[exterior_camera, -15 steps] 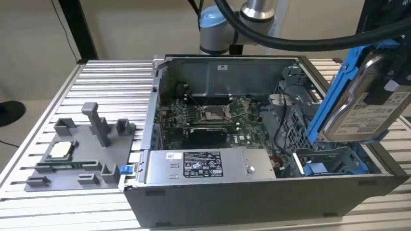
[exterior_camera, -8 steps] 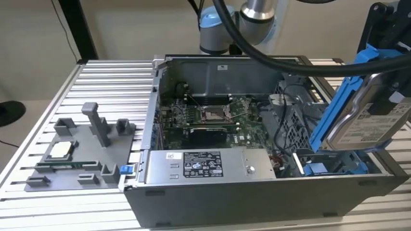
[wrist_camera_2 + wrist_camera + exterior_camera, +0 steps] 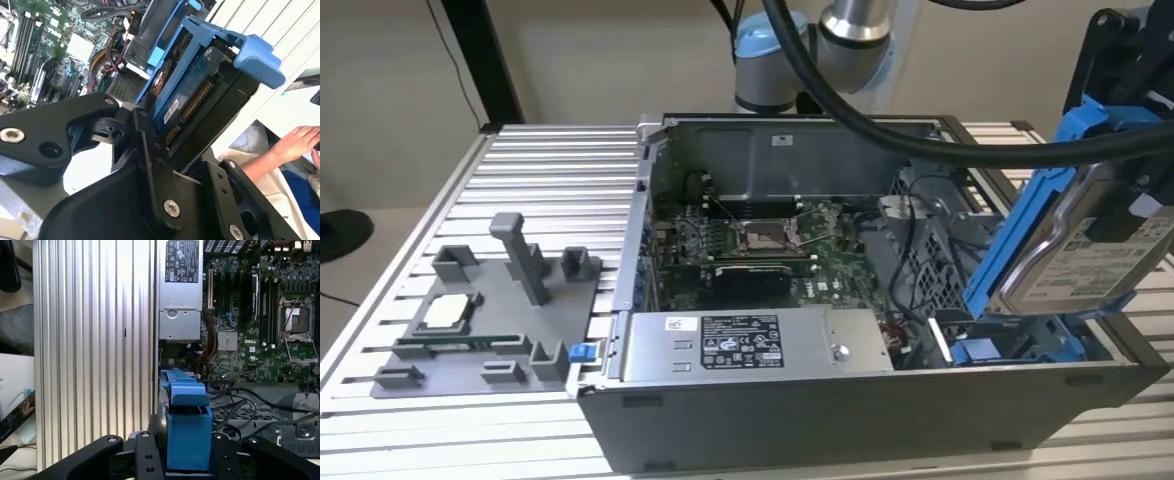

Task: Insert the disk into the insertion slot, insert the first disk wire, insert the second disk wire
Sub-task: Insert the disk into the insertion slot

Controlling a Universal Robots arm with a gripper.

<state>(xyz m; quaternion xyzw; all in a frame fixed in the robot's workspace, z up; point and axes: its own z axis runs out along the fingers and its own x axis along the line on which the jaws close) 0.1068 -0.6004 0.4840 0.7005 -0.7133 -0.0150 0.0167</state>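
Observation:
My gripper (image 3: 1129,120) is shut on the disk (image 3: 1081,250), a silver hard drive with a white label clipped in a bright blue frame. In the exterior view the disk hangs tilted over the exterior view's right end of the open computer case (image 3: 854,420). Just below its lower end lies the insertion slot (image 3: 1014,348), a bay with blue tabs. In the first wrist view the blue frame (image 3: 185,430) stands edge-on between my black fingers (image 3: 142,455). The second wrist view shows the disk's underside and connector (image 3: 192,102). Red and black cables (image 3: 903,325) lie beside the slot.
Inside the case are the grey labelled power-supply box (image 3: 747,345), the motherboard (image 3: 761,240) and a perforated metal cage (image 3: 250,412). A grey fixture with parts (image 3: 480,320) sits on the ribbed metal table (image 3: 547,170). A person's hand (image 3: 295,142) is beyond the table.

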